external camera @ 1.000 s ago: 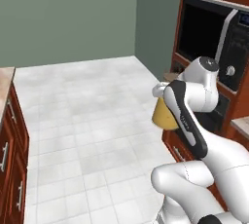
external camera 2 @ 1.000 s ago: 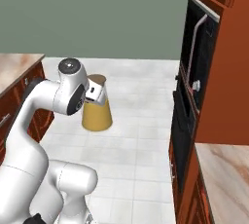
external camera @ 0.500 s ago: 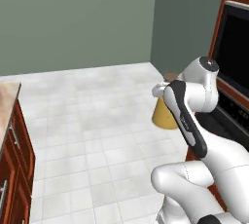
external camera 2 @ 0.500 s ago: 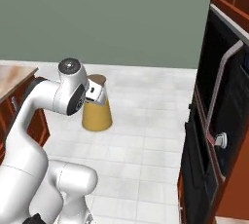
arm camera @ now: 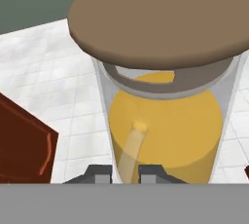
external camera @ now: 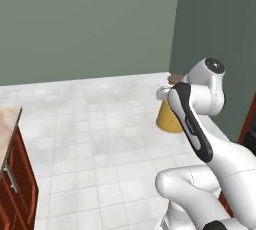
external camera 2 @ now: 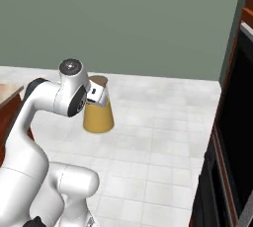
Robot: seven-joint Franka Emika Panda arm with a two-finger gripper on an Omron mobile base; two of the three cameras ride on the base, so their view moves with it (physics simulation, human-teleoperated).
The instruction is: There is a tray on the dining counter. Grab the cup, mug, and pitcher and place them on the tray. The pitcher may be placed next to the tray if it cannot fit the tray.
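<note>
I carry the pitcher (external camera 2: 98, 116), a clear glass carafe with orange-yellow liquid and a round brown lid (external camera 2: 99, 80), in the air above the tiled floor. My gripper (external camera 2: 97, 96) is shut on its upper part, just under the lid. From the left base camera the pitcher (external camera: 169, 119) shows behind my forearm, with the gripper (external camera: 165, 93) at its neck. The hand view looks at the pitcher (arm camera: 168, 121) close up; a thin yellow strip shows between the gripper's fingertips. The tray, cup and mug are out of view.
A red-brown cabinet (external camera: 14, 186) with a marbled top edge (external camera: 7, 130) stands at the left. Dark oven fronts and brown cabinets (external camera 2: 231, 152) line the right. A grey-green wall (external camera: 90, 24) is ahead, with open white tiled floor (external camera: 100, 134) between.
The whole picture has shifted: the base has turned, the oven wall has slid off to the right and more plain wall shows. The pitcher stays in my gripper in the same pose.
</note>
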